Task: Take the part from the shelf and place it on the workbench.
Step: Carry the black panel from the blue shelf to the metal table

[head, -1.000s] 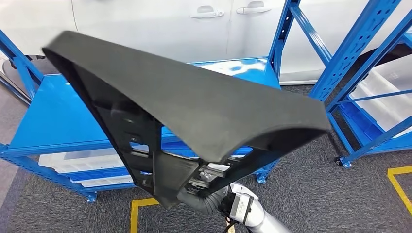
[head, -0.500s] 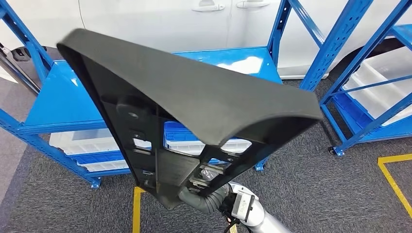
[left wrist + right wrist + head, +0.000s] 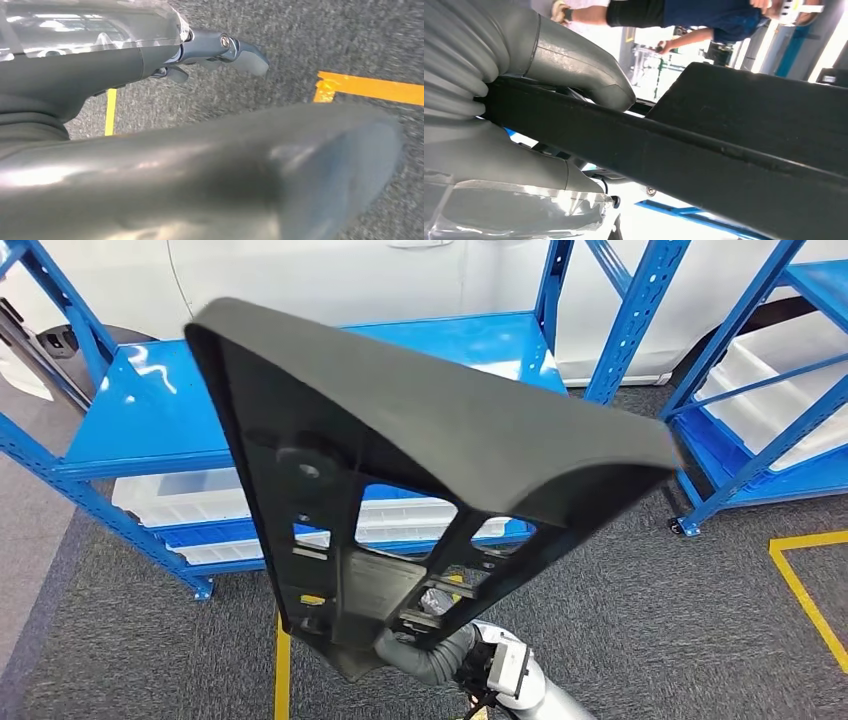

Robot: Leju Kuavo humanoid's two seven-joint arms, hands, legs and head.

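The part (image 3: pixel 420 455), a big black triangular panel with a ribbed, cut-out underside, fills the middle of the head view, held up off the floor and tilted, its wide end toward the upper left and right of the frame and its narrow corner at the lower centre. The right hand (image 3: pixel 425 640) grips that narrow corner from below; in the right wrist view its thumb (image 3: pixel 589 80) presses on one side of the part's dark edge (image 3: pixel 704 160) and the rest of the hand lies on the other. The left hand (image 3: pixel 220 52) hangs over grey carpet (image 3: pixel 320 35) with yellow tape (image 3: pixel 370 90), fingers apart and holding nothing. Behind the part, in the upper left of the head view, stands a blue shelf (image 3: pixel 150 410) with white bins (image 3: pixel 185 500) on its lower level; another blue rack (image 3: pixel 760 430) stands at the right edge. A person (image 3: pixel 704 15) shows at the top of the right wrist view.
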